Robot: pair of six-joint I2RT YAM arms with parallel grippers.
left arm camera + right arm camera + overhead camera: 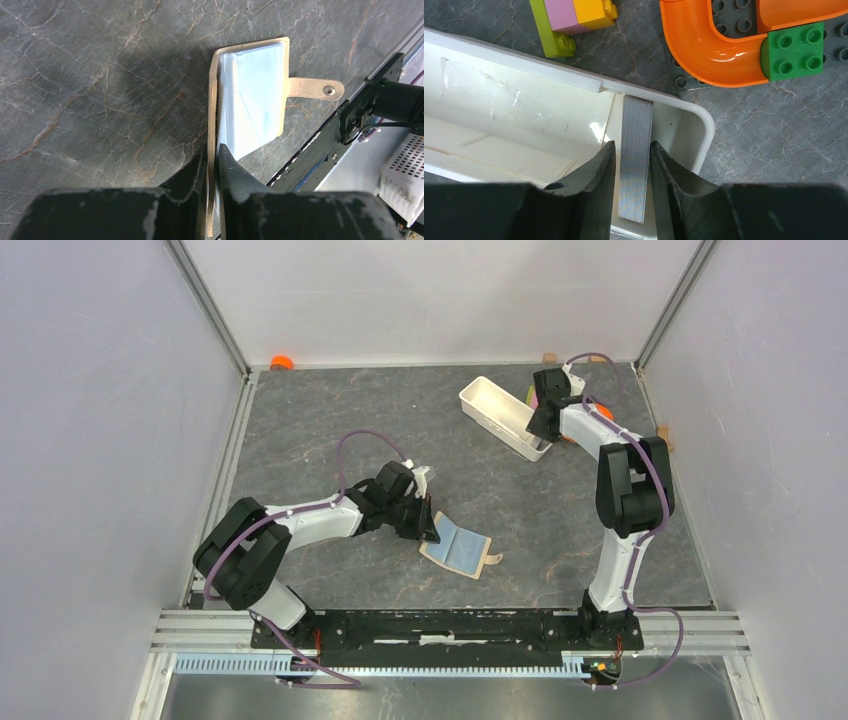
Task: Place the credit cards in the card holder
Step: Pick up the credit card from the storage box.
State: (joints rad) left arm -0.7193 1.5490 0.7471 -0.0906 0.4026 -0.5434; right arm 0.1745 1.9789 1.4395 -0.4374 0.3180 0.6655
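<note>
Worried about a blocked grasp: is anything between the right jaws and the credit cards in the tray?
Nothing visible. The credit cards sit directly between the jaws of the right gripper, close to the end wall of the white tray.

The left arm point(300, 520) reaches forward and inward from its base, its elbow folded low and its wrist turned toward the middle of the cell. The left end effector point(212, 150) points steeply down. Its two black fingers point(187, 175) are pinched close together on the edge of the tan bifold card holder point(250, 90).

The right arm point(630, 490) stands taller, upper link upright, forearm stretched toward the white tray. The right end effector point(633, 147) points down with its fingers narrowly parted, one on each side of a grey striped stack of cards standing on edge. Whether the pads press it cannot be told.
</note>
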